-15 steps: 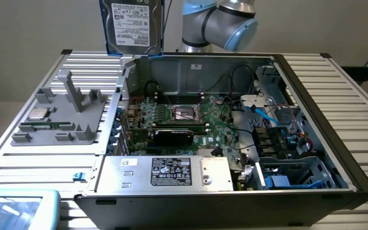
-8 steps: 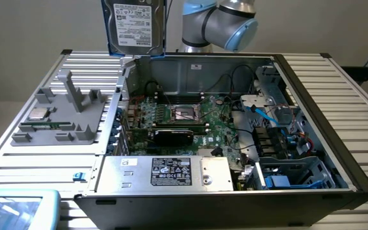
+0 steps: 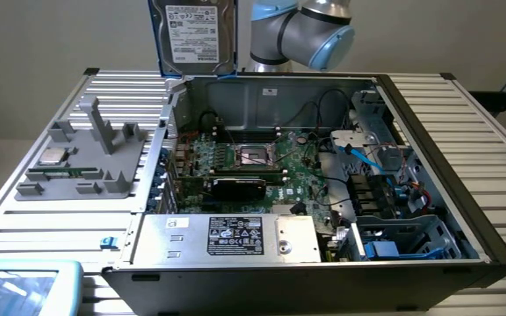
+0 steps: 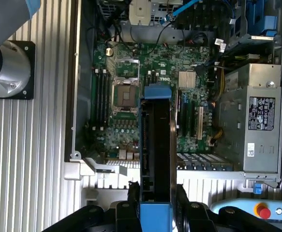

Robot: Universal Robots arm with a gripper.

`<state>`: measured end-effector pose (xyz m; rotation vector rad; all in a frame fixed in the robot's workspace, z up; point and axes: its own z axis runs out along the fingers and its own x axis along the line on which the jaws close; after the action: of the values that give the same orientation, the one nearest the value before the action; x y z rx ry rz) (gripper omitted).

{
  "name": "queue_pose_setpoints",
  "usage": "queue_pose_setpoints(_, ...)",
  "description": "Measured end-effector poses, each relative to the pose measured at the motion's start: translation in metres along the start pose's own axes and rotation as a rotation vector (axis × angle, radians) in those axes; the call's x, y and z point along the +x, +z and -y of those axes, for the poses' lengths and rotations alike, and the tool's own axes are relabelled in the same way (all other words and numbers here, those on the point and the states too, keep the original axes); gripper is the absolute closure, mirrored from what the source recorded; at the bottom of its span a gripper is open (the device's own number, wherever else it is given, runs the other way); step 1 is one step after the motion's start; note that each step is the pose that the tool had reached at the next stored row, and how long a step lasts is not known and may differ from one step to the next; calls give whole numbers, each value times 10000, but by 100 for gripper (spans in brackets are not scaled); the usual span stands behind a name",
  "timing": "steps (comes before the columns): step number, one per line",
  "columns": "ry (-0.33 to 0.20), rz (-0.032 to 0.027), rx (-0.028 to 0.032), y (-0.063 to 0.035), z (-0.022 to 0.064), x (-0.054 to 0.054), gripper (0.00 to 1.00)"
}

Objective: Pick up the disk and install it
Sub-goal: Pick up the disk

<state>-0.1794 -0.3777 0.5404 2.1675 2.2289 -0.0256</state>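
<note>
Blue plastic frame right up front in the wrist view: the gripper (image 4: 156,195) is clamping the disk (image 4: 155,154) edge-on. Its black fingers (image 4: 134,193) are pressing in on both flat faces, closed only as far as the drive's thickness allows. The disk is hanging in the air above the open computer case (image 3: 447,171), with nothing but the fingers touching it.

Past it, down inside the case, the green motherboard (image 4: 131,72) is lying flat with its CPU socket (image 4: 125,94) showing. The grey power supply box (image 4: 257,125) is sitting along one side wall of the case.

In the exterior view the disk (image 3: 193,36) is standing upright above the case's far corner, white label facing the camera, well clear of the boards. Outside the case, on the exterior view's left, a grey fixture tray (image 3: 86,158) is resting on the slatted table (image 3: 490,145), and a small silver processor chip (image 3: 53,156) is sitting on the tray. Behind the case's far wall, the arm (image 3: 310,29) is rising out of frame.
</note>
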Motion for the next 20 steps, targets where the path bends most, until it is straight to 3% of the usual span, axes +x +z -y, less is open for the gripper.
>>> queue_pose_setpoints(20,-22,0,-5,14,-489,-244,63)
